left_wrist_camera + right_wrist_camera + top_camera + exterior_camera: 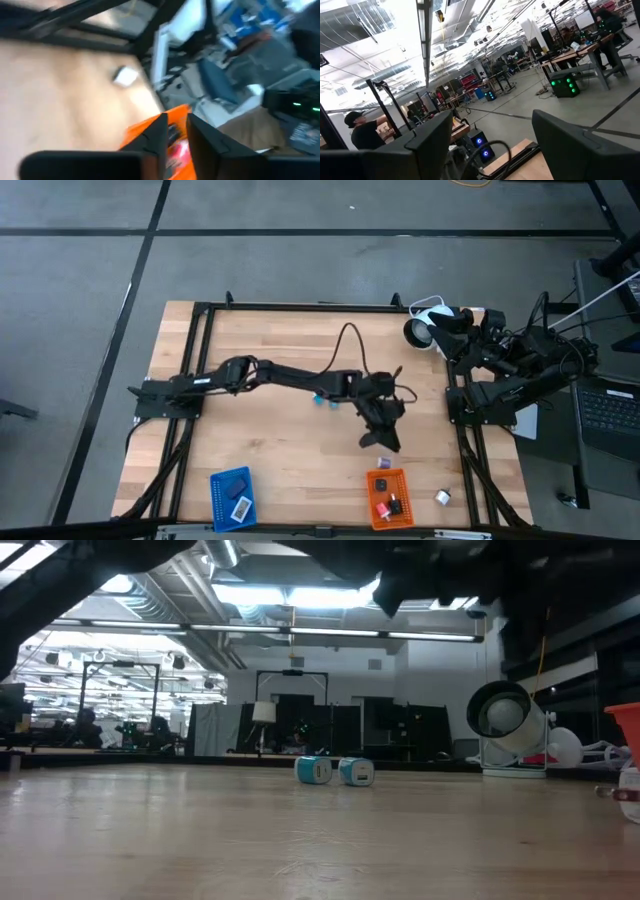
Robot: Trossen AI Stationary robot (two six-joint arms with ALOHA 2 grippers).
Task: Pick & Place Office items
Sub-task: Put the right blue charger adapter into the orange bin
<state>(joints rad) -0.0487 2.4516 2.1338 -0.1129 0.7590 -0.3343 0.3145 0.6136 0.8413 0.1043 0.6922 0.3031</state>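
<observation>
Office items lie scattered on your table: two light-blue pieces sit mid-table, just beside each other; red and dark ones rest in the orange tray at the near edge; your left gripper hangs above the table just beyond that tray, fingers nearly together, whether pinching anything you cannot tell; your right gripper waits at the far right, fingers spread, holding nothing.

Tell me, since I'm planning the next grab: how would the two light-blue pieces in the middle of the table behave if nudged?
The two light-blue pieces look small and stubby, so probably light and easy to shove. In the low view their rounded-square white faces suggest small blocks, so they may slide rather than roll. They sit close together; a nudge on one could move both.
</observation>
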